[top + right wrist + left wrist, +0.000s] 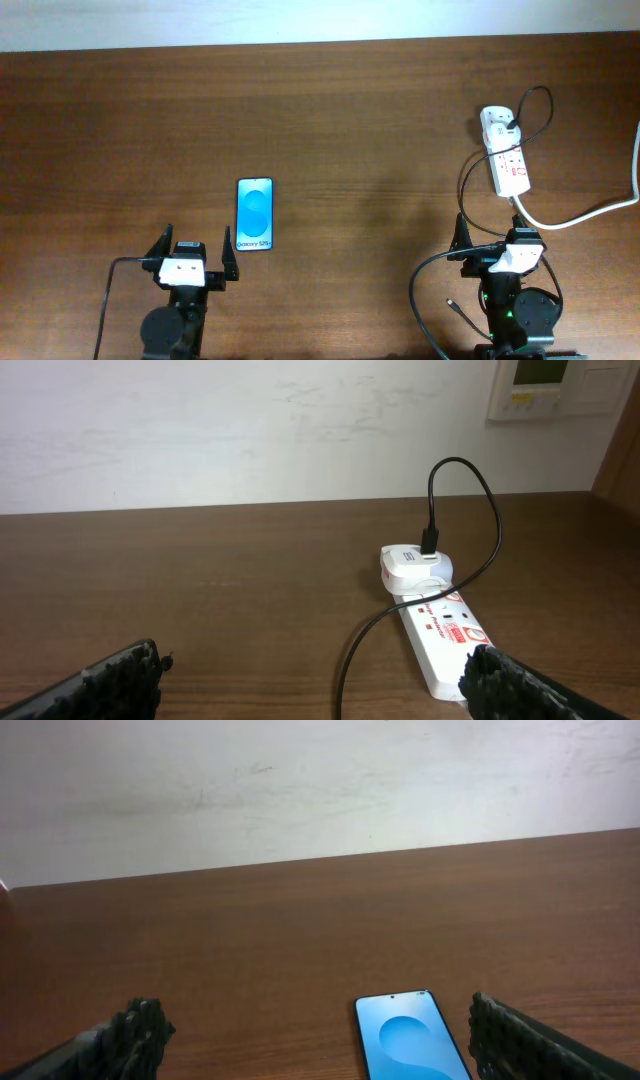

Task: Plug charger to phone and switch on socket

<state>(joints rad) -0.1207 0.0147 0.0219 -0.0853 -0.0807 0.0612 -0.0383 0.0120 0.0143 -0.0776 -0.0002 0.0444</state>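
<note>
The phone (pixel 254 214), blue screen up, lies on the wooden table just ahead of my left gripper (pixel 195 252). That gripper is open and empty. In the left wrist view the phone (pixel 410 1042) lies close to the right finger of my left gripper (pixel 320 1050). The socket (pixel 506 152) is a white power strip at the far right. The charger's black plug head sits in a white adapter (pixel 415 566) at its far end. The thin black cable (pixel 464 180) loops back past my right gripper (pixel 500 242), and its connector tip (pixel 452 302) lies beside the arm base. The right gripper (pixel 315 690) is open and empty, short of the socket (pixel 445 638).
A thick white cord (pixel 590 212) runs from the near end of the socket off the right table edge. A pale wall stands behind the table, with a wall panel (pixel 545 385) at the upper right. Bare wood lies between phone and socket.
</note>
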